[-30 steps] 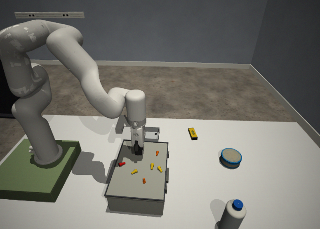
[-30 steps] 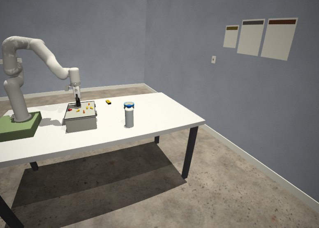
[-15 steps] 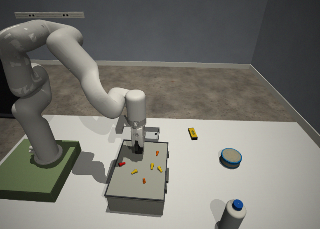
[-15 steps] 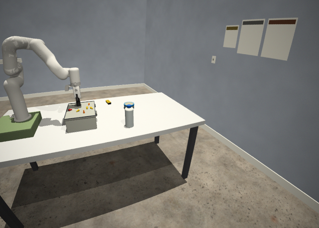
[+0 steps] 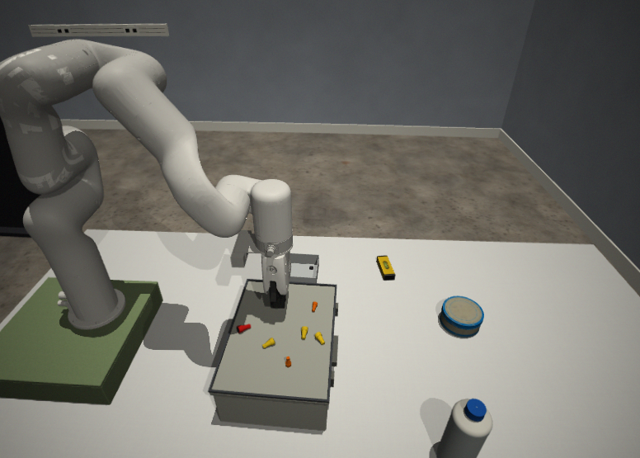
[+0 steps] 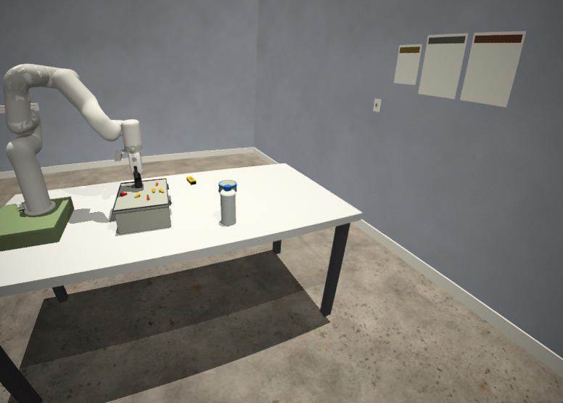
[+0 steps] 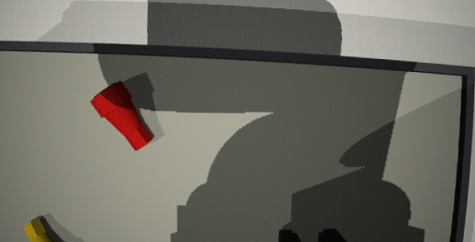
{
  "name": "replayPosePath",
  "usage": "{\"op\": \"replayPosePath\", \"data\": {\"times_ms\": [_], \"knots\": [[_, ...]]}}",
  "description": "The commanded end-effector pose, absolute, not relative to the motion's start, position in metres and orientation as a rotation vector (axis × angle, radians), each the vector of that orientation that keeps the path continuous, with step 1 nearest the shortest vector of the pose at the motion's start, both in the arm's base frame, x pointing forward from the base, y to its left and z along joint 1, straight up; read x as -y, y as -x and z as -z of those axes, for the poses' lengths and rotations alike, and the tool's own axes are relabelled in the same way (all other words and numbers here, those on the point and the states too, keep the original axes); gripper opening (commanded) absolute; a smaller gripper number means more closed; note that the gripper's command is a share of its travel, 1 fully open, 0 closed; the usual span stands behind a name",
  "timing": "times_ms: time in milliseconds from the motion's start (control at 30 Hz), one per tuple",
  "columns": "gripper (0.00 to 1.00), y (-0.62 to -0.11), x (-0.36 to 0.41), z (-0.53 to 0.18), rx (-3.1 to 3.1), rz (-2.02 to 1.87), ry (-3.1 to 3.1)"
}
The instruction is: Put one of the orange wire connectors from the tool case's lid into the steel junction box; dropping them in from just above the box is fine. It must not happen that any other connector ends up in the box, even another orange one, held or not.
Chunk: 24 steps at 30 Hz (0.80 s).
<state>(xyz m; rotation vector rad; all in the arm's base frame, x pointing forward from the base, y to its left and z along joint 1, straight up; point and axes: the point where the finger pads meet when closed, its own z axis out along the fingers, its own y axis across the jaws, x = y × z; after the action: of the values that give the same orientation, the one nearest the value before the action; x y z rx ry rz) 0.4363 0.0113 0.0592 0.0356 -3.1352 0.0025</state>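
Exterior view: I see a white table (image 6: 281, 208) on mottled concrete floor (image 6: 363, 344), blue-grey walls (image 6: 318, 71). My gripper (image 5: 275, 302) sits nearly closed on something I cannot identify, low over the case lid (image 5: 304, 375).

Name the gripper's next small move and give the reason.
Probably lift straight up. The gripper is shut on something at the back of the case lid, presumably an orange connector, though it is hidden. The junction box sits just behind the lid, so rising first clears the lid's rim.

Arm (image 5: 155, 117): smooth off-white rounded links, faint pale patches on upper segments. Silver wrist ring. Gripper (image 5: 276, 302) body white, fingers black.
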Motion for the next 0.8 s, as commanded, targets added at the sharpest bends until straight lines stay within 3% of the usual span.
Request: {"op": "replayPosePath", "data": {"times_ms": [0,767], "knots": [[0.03,-0.437,-0.011,-0.06,3.138,-0.002,-0.036],[0.03,-0.437,-0.011,-0.071,3.138,-0.002,-0.036]]}}
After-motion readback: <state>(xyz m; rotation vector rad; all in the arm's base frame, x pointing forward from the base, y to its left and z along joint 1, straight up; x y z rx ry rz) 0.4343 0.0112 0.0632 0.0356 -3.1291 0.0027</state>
